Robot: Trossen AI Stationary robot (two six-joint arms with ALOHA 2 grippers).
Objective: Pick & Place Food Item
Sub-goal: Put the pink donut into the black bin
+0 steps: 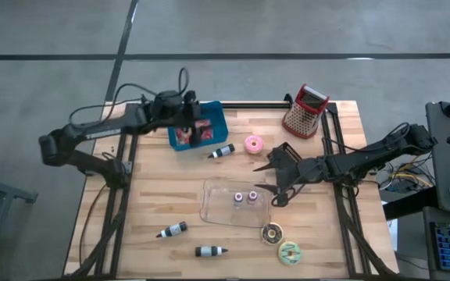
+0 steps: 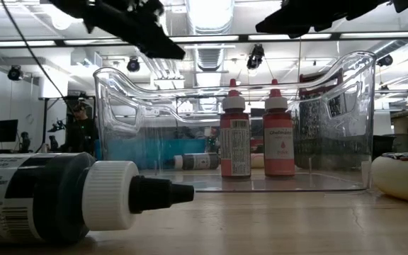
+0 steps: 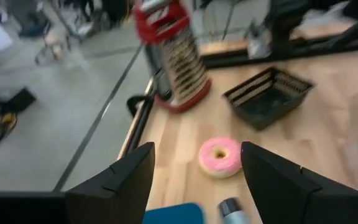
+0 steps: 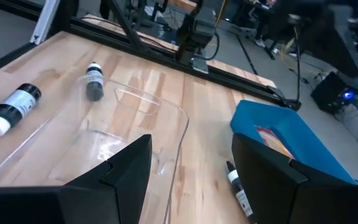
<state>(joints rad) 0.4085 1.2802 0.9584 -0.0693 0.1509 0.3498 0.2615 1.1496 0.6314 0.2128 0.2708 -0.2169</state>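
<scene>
while the left gripper (image 1: pixel 187 117) hovers wide, empty, over the blue bin (image 1: pixel 217 117), the right gripper (image 1: pixel 276 179), also wide, flanks the clear tray (image 1: pixel 217 204), pink donut (image 1: pixel 254 144) beyond.

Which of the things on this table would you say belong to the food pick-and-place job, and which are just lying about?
Belong to the job, probably:
- pink donut
- chocolate donut
- green donut
- clear bin
- blue bin
- black basket

Lying about:
- red grater
- black-labelled bottles
- two pink bottles standing in the clear bin
</scene>
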